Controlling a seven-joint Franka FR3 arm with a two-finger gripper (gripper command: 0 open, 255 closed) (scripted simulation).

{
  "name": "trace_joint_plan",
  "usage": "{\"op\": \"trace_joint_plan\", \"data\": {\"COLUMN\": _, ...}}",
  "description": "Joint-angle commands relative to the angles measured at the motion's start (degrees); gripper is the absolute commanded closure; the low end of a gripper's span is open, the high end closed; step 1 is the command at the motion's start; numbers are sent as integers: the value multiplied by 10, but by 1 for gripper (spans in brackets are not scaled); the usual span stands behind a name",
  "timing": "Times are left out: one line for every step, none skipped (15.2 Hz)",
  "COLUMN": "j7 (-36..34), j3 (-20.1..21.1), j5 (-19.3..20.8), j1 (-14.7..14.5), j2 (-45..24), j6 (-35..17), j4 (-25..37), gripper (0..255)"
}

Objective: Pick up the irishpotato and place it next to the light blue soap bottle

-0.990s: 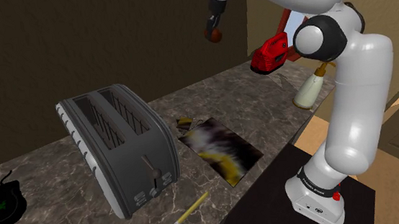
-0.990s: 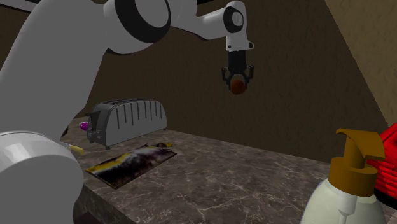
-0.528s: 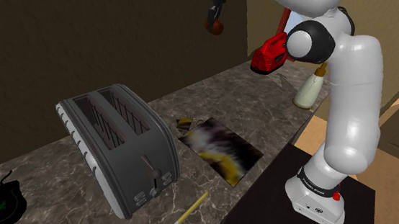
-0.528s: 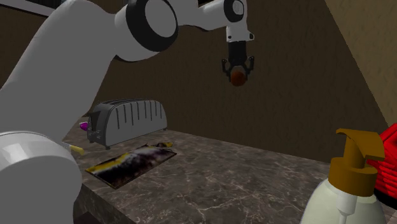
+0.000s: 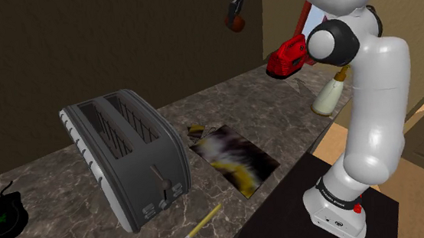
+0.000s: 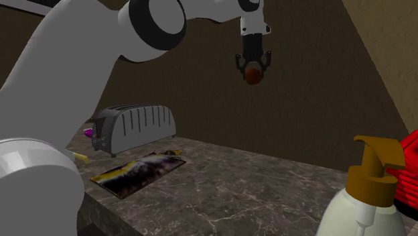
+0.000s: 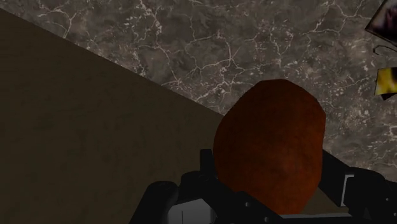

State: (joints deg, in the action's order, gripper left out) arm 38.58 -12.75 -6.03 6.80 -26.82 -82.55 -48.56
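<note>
The hand [image 6: 252, 70] hangs high in the air, well above the brown stone surface [image 5: 55, 196], and it pinches the potato [image 6: 252, 75] between its two black fingers. The potato is round and red-brown. In the wrist view it sits right between the fingers, with the surface far under it. A grey toaster [image 5: 125, 160] stands on the surface. In the shoulder view the potato is up and to the right of the toaster, high over the back edge of the surface by the dark wall. The soap bottle [image 5: 329, 95] stands well apart from the toaster, far to its right in that view, near the arm. The bottle looks pale cream with a brown pump on top. A red thing [image 5: 289, 57] sits just behind the bottle. A flat yellow and dark sheet [image 5: 232, 157] lies just to the right of the toaster. A thin yellow stick [image 5: 196, 227] lies in front of the toaster. A small black thing [image 5: 2, 216] lies to its left.
</note>
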Motion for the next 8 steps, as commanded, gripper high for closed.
{"op": "trace_joint_plan", "data": {"j7": 15, "j3": -7, "j5": 9, "j1": -3, "j2": 66, "j6": -43, "j4": -106, "gripper": 255}}
{"op": "trace_joint_plan", "data": {"j7": 23, "j3": -10, "j5": 12, "j1": -1, "j2": 91, "j6": -55, "j4": -142, "gripper": 255}}
{"op": "trace_joint_plan", "data": {"j7": 32, "j3": -13, "j5": 16, "j1": 1, "j2": 113, "j6": -65, "j4": -175, "gripper": 255}}
{"op": "trace_joint_plan", "data": {"j7": 40, "j3": -16, "j5": 19, "j1": 4, "j2": 134, "j6": -74, "j4": -204, "gripper": 255}}
{"op": "trace_joint_plan", "data": {"j7": 48, "j3": -19, "j5": 22, "j1": 7, "j2": 153, "j6": -81, "j4": -231, "gripper": 255}}
{"op": "trace_joint_plan", "data": {"j7": 56, "j3": -23, "j5": 25, "j1": 10, "j2": 171, "j6": -88, "j4": -255, "gripper": 255}}
{"op": "trace_joint_plan", "data": {"j7": 65, "j3": -26, "j5": 28, "j1": 14, "j2": 188, "j6": -94, "j4": -278, "gripper": 255}}
{"op": "trace_joint_plan", "data": {"j7": 74, "j3": -30, "j5": 30, "j1": 18, "j2": 204, "j6": -99, "j4": -299, "gripper": 255}}
